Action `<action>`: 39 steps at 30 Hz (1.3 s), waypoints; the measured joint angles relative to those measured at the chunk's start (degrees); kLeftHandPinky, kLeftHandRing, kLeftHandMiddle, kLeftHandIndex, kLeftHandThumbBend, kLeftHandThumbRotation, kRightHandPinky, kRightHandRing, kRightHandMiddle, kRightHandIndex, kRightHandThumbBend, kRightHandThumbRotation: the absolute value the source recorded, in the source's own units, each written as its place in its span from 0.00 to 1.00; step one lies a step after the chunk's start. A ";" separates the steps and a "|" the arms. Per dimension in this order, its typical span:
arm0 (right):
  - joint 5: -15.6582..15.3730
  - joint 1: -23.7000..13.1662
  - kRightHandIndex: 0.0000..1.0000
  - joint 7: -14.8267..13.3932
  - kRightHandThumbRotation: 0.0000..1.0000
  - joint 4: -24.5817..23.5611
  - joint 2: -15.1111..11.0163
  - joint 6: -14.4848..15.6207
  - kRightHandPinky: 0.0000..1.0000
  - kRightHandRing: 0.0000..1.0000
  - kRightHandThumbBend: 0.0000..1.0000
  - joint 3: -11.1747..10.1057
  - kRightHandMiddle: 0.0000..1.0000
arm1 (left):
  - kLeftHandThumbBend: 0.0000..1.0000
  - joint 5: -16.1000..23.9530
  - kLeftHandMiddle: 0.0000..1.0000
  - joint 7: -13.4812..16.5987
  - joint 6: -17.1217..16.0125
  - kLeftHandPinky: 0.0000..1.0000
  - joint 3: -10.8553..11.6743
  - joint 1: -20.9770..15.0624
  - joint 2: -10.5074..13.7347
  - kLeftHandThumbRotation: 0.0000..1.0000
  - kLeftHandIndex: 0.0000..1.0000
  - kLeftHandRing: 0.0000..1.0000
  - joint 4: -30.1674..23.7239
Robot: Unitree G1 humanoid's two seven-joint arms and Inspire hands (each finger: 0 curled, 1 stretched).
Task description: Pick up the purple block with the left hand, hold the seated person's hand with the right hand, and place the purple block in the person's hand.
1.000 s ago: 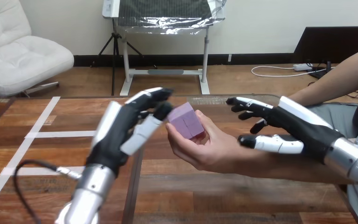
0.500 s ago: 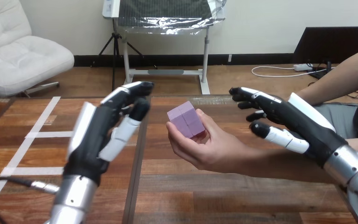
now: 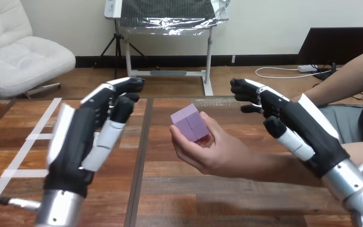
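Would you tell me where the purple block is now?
Centre of the head view: the purple cube-shaped block lies in the person's hand, between the left robot hand and right robot hand.

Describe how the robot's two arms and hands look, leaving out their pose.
The left hand is black, with a long white shell along its back and jointed fingers in black and white with black tips. It sits on a round silver left forearm. The right hand matches it: black body, white back shell, black-and-white fingers, on a silver right forearm.
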 measured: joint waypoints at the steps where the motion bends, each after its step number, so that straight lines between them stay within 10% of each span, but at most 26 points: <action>1: 0.29 0.55 0.89 -0.15 0.97 -0.93 0.38 0.01 0.83 0.88 1.00 -0.05 0.88 | 0.66 -0.18 0.73 0.06 -0.08 0.58 0.10 0.50 -0.11 1.00 0.69 0.70 -0.78; 20: 6.16 11.62 0.88 -1.91 0.88 -15.85 8.72 0.03 0.86 0.87 1.00 -0.47 0.87 | 0.60 -6.53 0.70 -0.17 -7.93 0.51 1.48 9.70 -1.58 0.91 0.66 0.67 -7.37; 39: 12.53 17.72 0.88 0.67 0.84 -19.27 13.52 0.08 0.82 0.87 0.94 1.34 0.87 | 0.56 -10.86 0.71 -0.27 -9.68 0.58 0.47 14.10 -4.32 0.93 0.67 0.71 -7.75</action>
